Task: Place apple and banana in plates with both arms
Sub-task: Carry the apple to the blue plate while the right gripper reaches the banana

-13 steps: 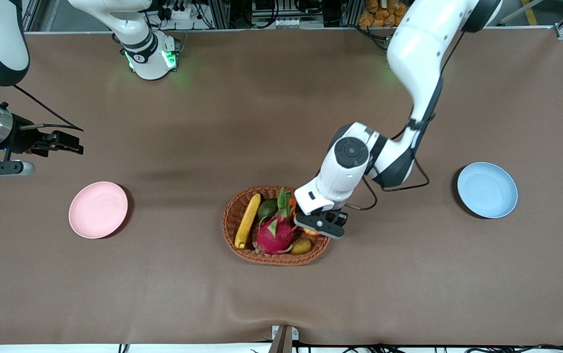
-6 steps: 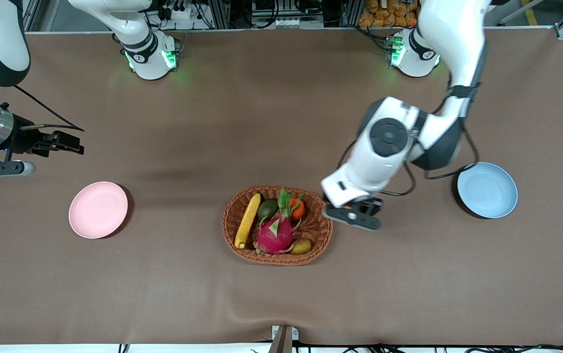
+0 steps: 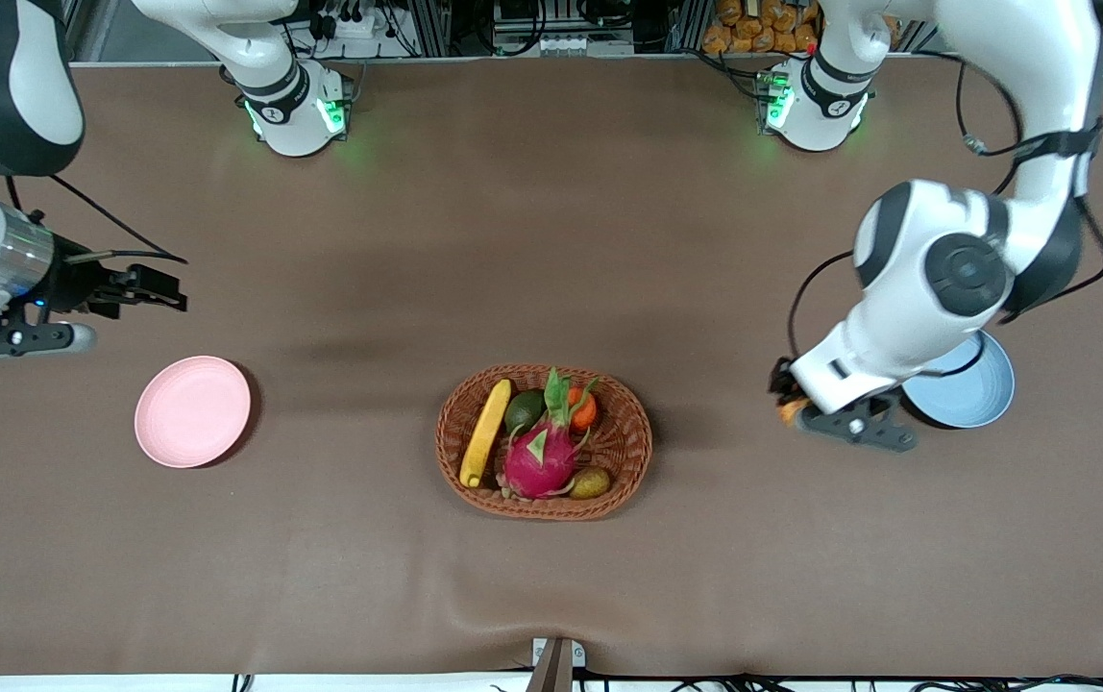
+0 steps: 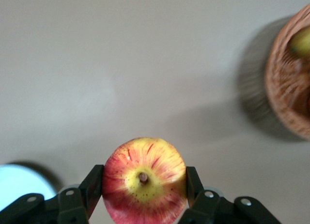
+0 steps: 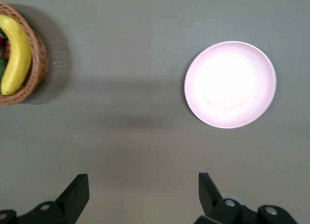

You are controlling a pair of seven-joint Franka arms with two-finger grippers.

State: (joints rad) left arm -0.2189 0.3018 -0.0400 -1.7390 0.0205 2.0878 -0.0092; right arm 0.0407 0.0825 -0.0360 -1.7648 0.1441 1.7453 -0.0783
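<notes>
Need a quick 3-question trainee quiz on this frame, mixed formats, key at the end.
1. True or false: the left gripper is shut on the apple.
2. Where is the banana? A) on the pink plate B) in the basket C) on the blue plate
3. Fill in: the right gripper is ____, over bare table near the pink plate.

Key: 1 true; 2 B; 3 open
</notes>
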